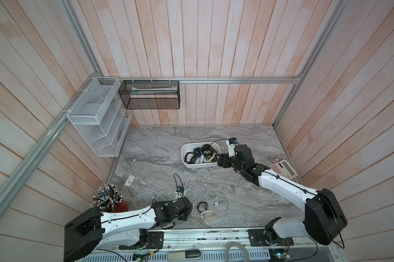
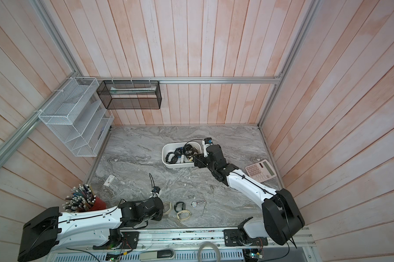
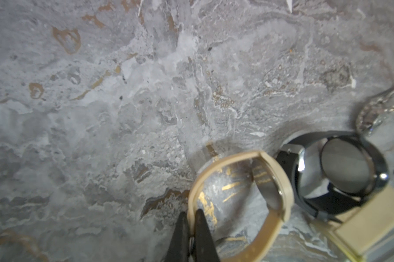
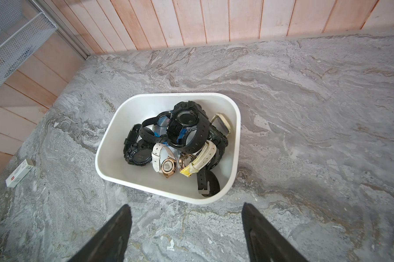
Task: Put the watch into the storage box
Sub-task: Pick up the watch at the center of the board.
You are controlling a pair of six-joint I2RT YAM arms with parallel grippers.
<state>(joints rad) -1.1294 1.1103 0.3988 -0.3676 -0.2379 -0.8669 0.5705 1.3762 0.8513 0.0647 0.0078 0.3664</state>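
Note:
A watch with a beige strap [image 3: 232,157] lies low over the marble near the front edge. My left gripper [image 3: 191,215] is shut on its strap, with the thin band pinched between both black fingers. In a top view this watch [image 2: 167,207] peeks out beside the left wrist. The storage box [image 1: 184,163], a white tub, stands mid-table with several watches piled inside. In the right wrist view its rim [image 4: 109,140] sits just ahead of my right gripper [image 4: 187,206]. That gripper is open and empty, over the table by the tub's right end.
Beside the held watch lie a black watch [image 1: 202,206], another beige watch [image 1: 206,215] and a silver pocket watch with chain [image 1: 217,203]. A pencil cup [image 1: 112,200], a small white packet [image 1: 129,180] and a pink calculator [image 1: 283,170] stand around the edges.

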